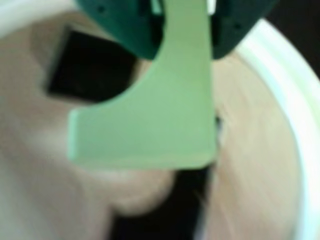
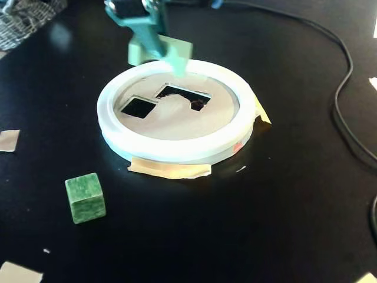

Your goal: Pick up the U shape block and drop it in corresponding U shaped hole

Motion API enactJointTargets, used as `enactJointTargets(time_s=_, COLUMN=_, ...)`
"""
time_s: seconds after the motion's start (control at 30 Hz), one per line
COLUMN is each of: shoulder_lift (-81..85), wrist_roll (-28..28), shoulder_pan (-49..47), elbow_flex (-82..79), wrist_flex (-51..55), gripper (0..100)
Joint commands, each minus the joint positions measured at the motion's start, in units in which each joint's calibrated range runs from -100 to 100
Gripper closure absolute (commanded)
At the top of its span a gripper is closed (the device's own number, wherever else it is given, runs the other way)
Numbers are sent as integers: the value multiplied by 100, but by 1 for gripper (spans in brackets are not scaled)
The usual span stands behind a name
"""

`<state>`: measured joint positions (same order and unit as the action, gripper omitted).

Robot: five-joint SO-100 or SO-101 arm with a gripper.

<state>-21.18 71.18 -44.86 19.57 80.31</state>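
My teal gripper is shut on a light green U shape block and holds it above the round sorter lid. In the fixed view the gripper and the block hang over the far rim of the white ring. The wooden lid has a square hole and a U shaped hole. In the wrist view a dark square hole lies left of the block and another dark opening lies below it.
A dark green cube stands on the black table in front of the lid at the left. Tape pieces hold the ring down. A black cable runs along the right. A mesh basket sits at the far left.
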Motion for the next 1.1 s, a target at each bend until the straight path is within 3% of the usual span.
enactJointTargets(time_s=0.0, shoulder_lift=-395, wrist_roll=156, shoulder_pan=-109, elbow_flex=566, wrist_flex=-951, gripper=98)
enactJointTargets(time_s=0.57, shoulder_lift=-1344, wrist_roll=161, shoulder_pan=41, elbow_flex=548, wrist_flex=-1804, gripper=98)
enactJointTargets(time_s=1.07, shoulder_lift=-1425, wrist_roll=142, shoulder_pan=79, elbow_flex=447, wrist_flex=-1684, gripper=96)
